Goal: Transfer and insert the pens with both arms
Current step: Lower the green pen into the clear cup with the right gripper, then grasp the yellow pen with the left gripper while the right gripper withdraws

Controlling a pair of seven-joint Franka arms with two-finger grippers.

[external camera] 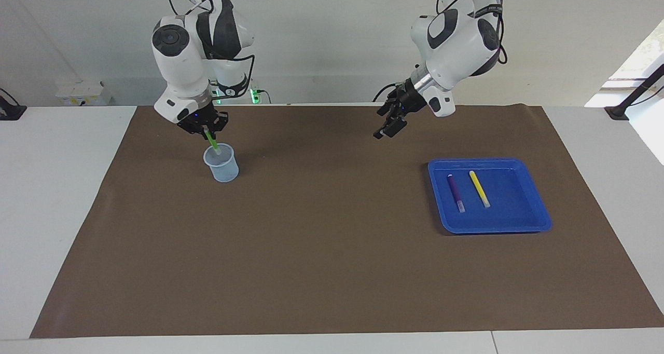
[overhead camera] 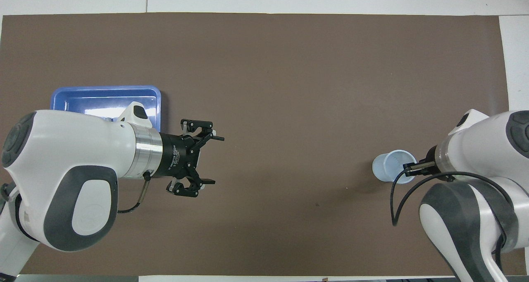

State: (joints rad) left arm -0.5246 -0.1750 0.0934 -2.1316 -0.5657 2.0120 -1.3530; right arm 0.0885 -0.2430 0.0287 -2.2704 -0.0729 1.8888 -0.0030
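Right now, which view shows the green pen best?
The facing view: the green pen slants from the right gripper into the cup. In the overhead view the right arm hides the pen; only the cup shows.

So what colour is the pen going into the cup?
Green: the slim green pen in the right gripper, clearest in the facing view.

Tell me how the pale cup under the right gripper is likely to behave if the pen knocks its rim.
The cup looks thin and translucent, so it is probably light and would slide or tip easily. It stands free on the brown mat, unsteadied. The right gripper holds the green pen slanted into its mouth, so a sideways push might topple it.
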